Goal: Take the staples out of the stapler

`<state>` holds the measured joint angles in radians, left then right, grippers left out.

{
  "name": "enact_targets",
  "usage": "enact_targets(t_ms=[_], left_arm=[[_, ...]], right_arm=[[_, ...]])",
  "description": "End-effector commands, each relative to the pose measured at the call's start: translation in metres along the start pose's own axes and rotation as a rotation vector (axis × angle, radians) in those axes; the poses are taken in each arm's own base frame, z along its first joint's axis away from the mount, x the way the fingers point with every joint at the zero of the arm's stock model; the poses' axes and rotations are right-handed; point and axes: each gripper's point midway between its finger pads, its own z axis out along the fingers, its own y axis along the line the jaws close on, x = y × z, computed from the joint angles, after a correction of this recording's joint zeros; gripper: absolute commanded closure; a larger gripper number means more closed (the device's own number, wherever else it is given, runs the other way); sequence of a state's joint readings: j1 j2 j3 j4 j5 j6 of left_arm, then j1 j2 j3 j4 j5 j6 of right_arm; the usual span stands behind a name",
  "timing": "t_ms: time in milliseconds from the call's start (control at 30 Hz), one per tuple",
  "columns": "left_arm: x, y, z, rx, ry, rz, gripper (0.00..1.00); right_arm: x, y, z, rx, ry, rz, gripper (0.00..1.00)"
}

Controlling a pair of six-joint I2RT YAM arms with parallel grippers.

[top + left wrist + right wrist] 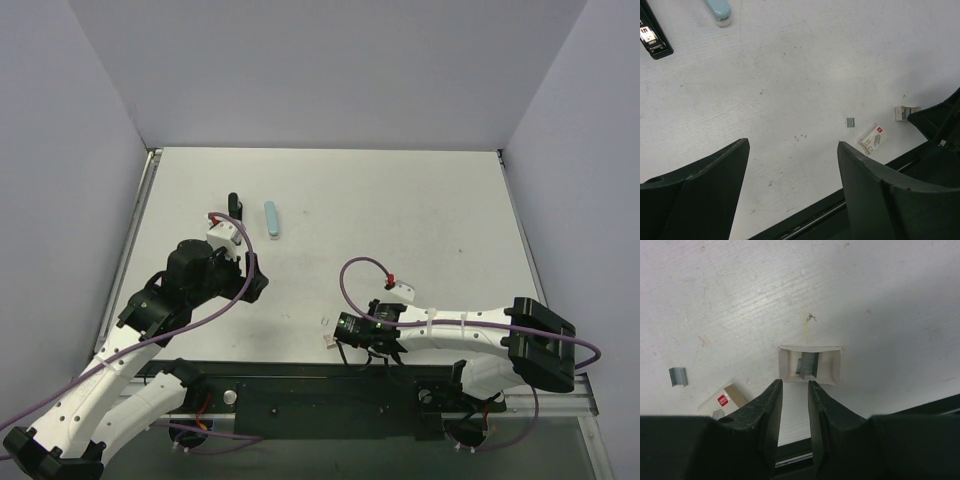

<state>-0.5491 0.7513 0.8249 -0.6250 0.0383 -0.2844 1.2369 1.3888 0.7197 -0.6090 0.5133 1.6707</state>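
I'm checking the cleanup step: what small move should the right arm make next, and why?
Probably slide the right gripper sideways toward the loose staple strip. Its fingers are narrowly parted and empty, just short of the white tray, which holds staples, while that strip lies alone on the table.

One black stapler (233, 205), one pale blue bar (271, 220), one staple box (872, 139), one open white tray (834, 366), two staple strips: one loose strip (678, 376), one trayed strip (809, 364).
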Motion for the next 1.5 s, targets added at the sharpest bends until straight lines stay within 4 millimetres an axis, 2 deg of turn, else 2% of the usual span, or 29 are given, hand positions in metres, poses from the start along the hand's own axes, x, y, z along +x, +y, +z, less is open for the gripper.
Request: enact_targets(t_ms=[0, 300, 500, 767, 1000, 1200, 1467], left_arm=[[-0.012, -0.004, -0.002, 0.011, -0.050, -0.001, 0.19], [-0.013, 0.000, -0.001, -0.009, -0.051, -0.003, 0.19], [-0.014, 0.003, -0.002, -0.022, -0.055, -0.011, 0.19], [-0.015, 0.006, -0.003, -0.032, -0.060, -0.021, 0.19], [-0.015, 0.007, -0.003, -0.034, -0.061, -0.024, 0.19], [-0.016, 0.007, -0.004, -0.034, -0.066, -0.023, 0.19], [-0.018, 0.006, -0.005, -0.030, -0.074, -0.024, 0.19]], right_arm=[[-0.020, 0.003, -0.013, 0.000, -0.078, -0.048, 0.76], [-0.041, 0.033, -0.031, -0.060, -0.145, -0.160, 0.66], [-0.044, 0.058, -0.037, -0.085, -0.155, -0.211, 0.57], [-0.022, 0.086, -0.026, -0.116, -0.096, -0.231, 0.55], [-0.012, 0.111, -0.018, -0.152, -0.065, -0.202, 0.55], [0.004, 0.116, -0.007, -0.138, -0.018, -0.215, 0.55], [0.013, 0.119, 0.005, -0.125, 0.019, -0.206, 0.55]])
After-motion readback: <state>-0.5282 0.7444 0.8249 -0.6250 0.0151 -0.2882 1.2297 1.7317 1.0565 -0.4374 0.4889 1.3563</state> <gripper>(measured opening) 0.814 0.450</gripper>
